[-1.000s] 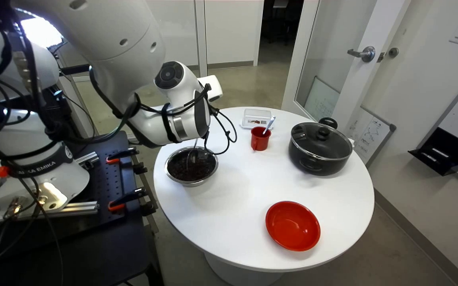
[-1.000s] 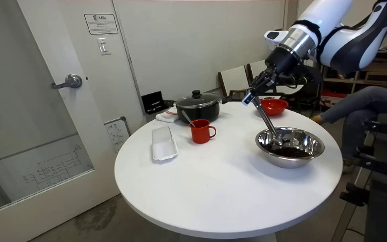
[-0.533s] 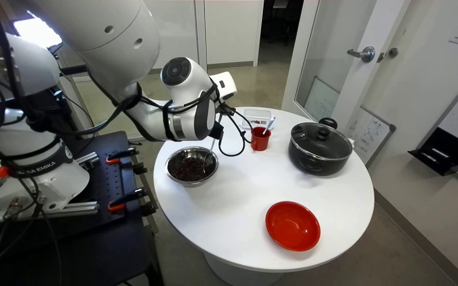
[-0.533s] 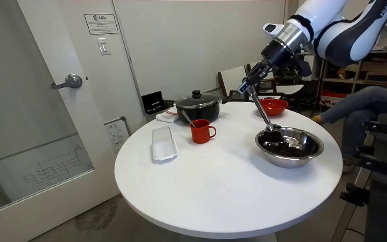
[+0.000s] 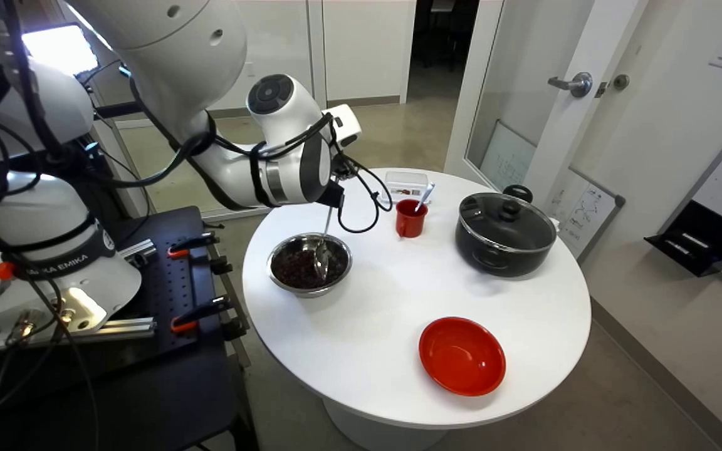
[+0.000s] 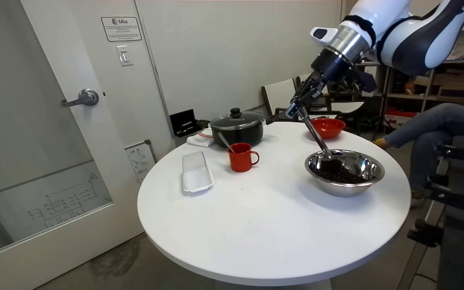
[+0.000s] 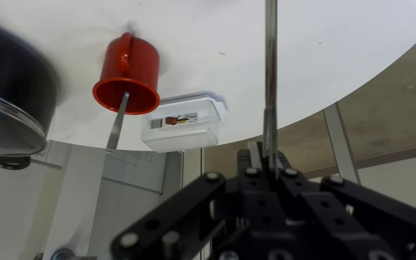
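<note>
My gripper [image 6: 293,108] is shut on a long metal utensil [image 6: 315,135], also plain in the wrist view [image 7: 271,72]. The gripper's fingers [image 7: 265,155] pinch the upper end of its handle. The utensil slants down into a steel bowl [image 6: 346,190]. Its shiny head shows in an exterior view [image 5: 321,262], at the bowl's side nearer the red mug. Dark loose bits [image 6: 338,172] lie in the bowl [image 5: 308,292], some against the utensil's head. The fingertips are largely hidden behind the wrist in that exterior view. The bowl is out of the wrist view.
On the round white table [image 5: 367,357] are a red mug [image 5: 410,219] with a spoon in it, a clear plastic tub [image 6: 197,177], a black lidded pot [image 5: 505,250] and a red bowl [image 5: 461,358]. A seated person's legs [image 6: 437,133] are beside the table.
The utensil's head was deep in the bowl, then rose near the rim with a dark clump. It is now by the bowl's side. The steel bowl has shifted slightly. The grip stays shut.
</note>
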Tool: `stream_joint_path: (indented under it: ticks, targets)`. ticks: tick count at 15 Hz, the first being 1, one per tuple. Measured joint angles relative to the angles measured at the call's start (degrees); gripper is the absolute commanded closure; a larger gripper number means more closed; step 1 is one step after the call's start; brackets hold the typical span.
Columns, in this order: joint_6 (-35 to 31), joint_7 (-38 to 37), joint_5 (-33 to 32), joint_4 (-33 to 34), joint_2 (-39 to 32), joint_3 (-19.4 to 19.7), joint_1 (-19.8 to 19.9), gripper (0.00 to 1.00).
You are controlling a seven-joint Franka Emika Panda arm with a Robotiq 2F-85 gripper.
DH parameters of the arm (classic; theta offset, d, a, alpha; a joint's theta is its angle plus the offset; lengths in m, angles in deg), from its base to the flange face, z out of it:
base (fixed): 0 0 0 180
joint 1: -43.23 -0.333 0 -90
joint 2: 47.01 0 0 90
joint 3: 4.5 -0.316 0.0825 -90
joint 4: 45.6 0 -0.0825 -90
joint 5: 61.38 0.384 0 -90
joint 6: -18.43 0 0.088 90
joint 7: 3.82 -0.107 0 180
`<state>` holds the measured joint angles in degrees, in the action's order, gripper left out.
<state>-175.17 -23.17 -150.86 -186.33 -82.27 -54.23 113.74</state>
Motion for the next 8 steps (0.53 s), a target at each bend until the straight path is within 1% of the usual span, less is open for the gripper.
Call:
stream_joint_path:
  ticks: [4, 8]
  targets:
    - [-0.18, 0.0, -0.48, -2.14, -1.44, 0.19, -1.52, 0.99]
    - [-2.92, 0.0, -2.31, -2.54, -4.25, 0.73, -1.73, 0.99]
